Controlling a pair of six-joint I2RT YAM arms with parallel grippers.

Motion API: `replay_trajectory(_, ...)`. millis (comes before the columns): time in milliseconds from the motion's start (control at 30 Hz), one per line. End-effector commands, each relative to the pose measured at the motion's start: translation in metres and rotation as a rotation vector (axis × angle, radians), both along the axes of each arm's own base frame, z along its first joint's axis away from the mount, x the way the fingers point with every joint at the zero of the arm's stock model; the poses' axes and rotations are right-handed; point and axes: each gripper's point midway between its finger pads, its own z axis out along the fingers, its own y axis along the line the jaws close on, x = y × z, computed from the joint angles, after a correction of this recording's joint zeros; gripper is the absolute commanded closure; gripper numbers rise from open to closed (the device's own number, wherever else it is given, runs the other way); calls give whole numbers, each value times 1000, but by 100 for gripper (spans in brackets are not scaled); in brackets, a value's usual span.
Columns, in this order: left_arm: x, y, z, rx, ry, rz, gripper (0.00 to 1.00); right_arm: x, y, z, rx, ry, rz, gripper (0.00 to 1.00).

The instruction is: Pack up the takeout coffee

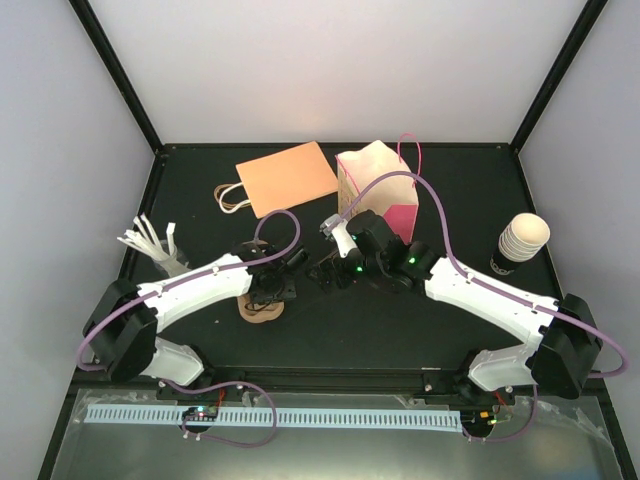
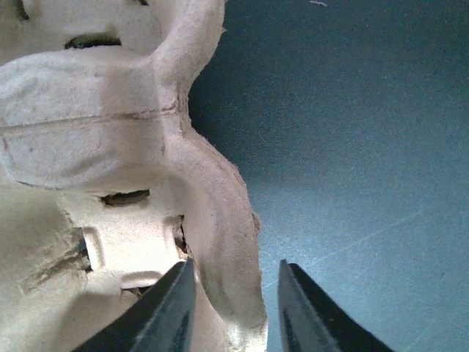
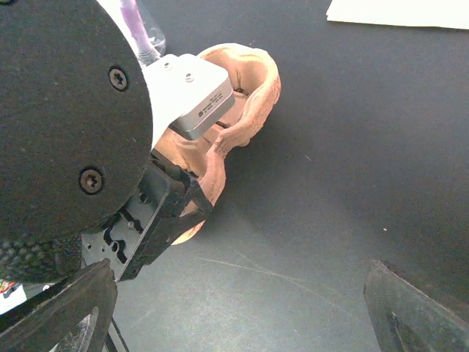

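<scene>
Pink paper bag point(image 1: 385, 190) upright at the rear. Pulp carrier point(image 2: 110, 183) sits under my left gripper point(image 2: 236, 264), jaws part-spread astride its rim (gap at one finger). My right gripper point(image 3: 245, 315) is spread wide, holding nothing. Takeout coffee point(image 1: 520, 243) far right, well apart.

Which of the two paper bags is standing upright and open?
The pink bag, right of the orange bag; it stands with its mouth open, while the orange one lies flat.

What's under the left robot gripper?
The brown pulp carrier lies on the table under the left gripper, whose fingers straddle its rim. From above, the gripper covers most of the carrier, so that part is hidden.
</scene>
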Motion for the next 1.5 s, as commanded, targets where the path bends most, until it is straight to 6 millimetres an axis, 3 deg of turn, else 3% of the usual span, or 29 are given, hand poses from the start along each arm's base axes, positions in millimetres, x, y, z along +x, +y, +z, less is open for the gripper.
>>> replay_trajectory(0, 6, -5, 8, -19, -23, 5, 70, 3, 0, 15, 22, -32, -7, 5)
replay_trajectory(167, 4, -1, 17, -21, -36, 11, 89, 4, 1, 15, 19, -34, -6, 5)
replay_trajectory(500, -4, 14, 37, -17, -66, 38, 90, 4, 6, 13, 18, -22, 8, 5)
replay_trajectory(800, -6, 14, 65, -87, -127, 14, 91, 5, 10, -8, -13, 44, -5, 5)
replay_trajectory(933, -6, 10, 72, -107, -136, -14, 92, -4, 21, -29, -13, 149, 33, 7)
replay_trajectory(1067, -6, 10, 75, -118, -141, -24, 93, -15, 35, -41, 25, 242, 90, 18)
replay_trajectory(1467, -8, -4, 71, -205, -132, -62, 93, -30, 71, -65, 28, 347, 142, 20)
